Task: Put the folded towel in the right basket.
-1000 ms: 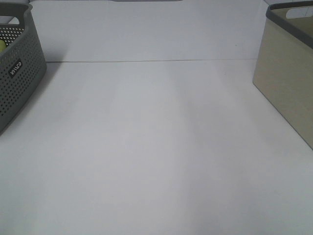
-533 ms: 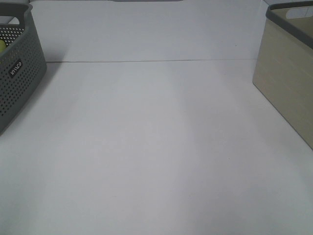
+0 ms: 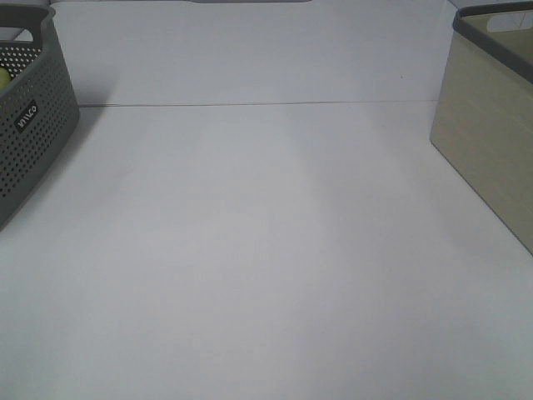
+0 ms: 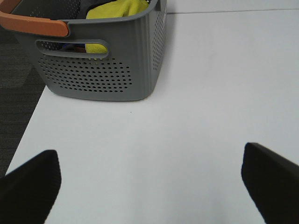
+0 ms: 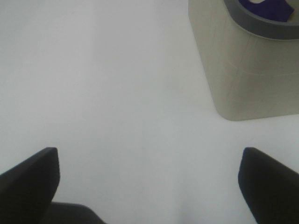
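Note:
The right basket is beige with a grey rim, at the table's right edge. In the right wrist view this basket holds a dark blue cloth, only partly in frame. The left basket is grey and perforated. In the left wrist view it holds a yellow towel. My left gripper is open and empty over the bare table in front of the grey basket. My right gripper is open and empty over the table beside the beige basket. Neither gripper shows in the high view.
The white table lies between the two baskets. The grey basket has an orange handle. Dark floor shows past the table's left edge. A seam line crosses the table at the back.

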Robot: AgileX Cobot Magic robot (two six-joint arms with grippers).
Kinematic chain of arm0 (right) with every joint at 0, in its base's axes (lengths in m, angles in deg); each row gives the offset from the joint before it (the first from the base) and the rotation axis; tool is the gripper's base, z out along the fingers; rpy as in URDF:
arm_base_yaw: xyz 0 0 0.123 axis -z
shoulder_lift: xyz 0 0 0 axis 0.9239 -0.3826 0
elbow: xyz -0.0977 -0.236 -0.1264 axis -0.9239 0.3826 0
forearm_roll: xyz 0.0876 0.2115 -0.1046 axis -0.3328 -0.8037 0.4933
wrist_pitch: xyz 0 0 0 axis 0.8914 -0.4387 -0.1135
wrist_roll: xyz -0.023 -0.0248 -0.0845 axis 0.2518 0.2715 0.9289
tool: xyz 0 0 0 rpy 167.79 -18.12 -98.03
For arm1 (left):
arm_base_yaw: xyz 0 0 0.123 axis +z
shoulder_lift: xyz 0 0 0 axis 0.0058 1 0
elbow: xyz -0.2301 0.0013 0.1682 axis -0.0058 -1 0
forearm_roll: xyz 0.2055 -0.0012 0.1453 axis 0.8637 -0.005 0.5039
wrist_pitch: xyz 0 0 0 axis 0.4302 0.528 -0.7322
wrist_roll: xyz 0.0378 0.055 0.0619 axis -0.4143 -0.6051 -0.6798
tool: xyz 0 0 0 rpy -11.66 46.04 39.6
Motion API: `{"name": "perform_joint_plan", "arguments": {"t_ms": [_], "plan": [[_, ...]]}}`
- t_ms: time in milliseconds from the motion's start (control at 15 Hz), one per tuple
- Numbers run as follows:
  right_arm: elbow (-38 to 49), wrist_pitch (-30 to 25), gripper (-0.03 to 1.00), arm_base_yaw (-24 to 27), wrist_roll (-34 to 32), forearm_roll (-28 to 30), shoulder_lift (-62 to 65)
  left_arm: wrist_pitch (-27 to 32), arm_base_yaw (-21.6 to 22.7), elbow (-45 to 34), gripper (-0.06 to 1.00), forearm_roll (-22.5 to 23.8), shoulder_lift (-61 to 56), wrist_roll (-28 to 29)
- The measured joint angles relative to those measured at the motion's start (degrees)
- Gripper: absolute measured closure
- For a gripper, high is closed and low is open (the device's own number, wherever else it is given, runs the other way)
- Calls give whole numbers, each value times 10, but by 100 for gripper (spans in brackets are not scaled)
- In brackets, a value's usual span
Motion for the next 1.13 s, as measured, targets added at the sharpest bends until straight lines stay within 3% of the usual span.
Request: {"name": "perform_joint_plan", "arguments": {"t_ms": [267,1133], "plan": [[18,-13,3,0,0,17,80,0,0,0,-5,0,0,0],[18,-13,3,0,-3,20,80,0,0,0,-5,0,0,0]]}}
